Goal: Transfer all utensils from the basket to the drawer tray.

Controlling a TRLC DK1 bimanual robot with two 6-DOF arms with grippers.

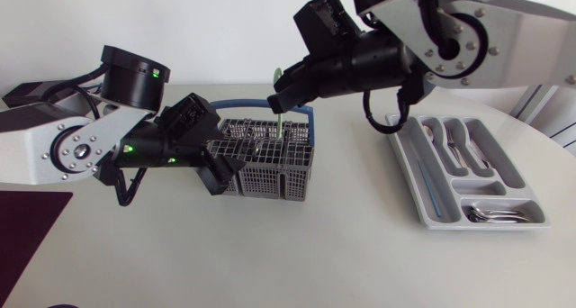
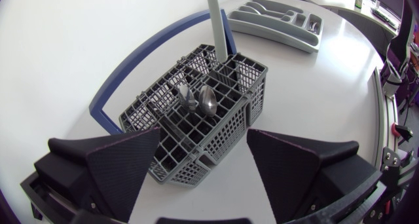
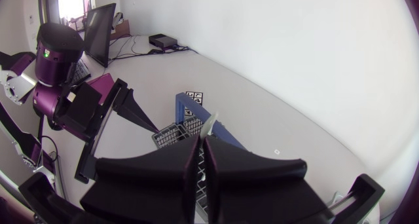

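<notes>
A grey mesh basket (image 1: 270, 164) with a blue handle stands at the table's middle; two spoons (image 2: 204, 101) lie in it. My right gripper (image 1: 281, 99) hangs over its far end, shut on a pale green utensil (image 1: 280, 122) whose lower end reaches down into the basket. The utensil's handle (image 2: 216, 21) rises out of the basket (image 2: 190, 126) in the left wrist view. My left gripper (image 1: 225, 171) is at the basket's left end, open, with the near corner between its fingers (image 2: 124, 162). The grey drawer tray (image 1: 409, 186) lies to the right.
The tray holds several utensils in its compartments, among them spoons (image 1: 490, 215) at its near end. A dark purple mat (image 1: 27, 227) covers the table's front left corner. Bare white table lies between basket and tray.
</notes>
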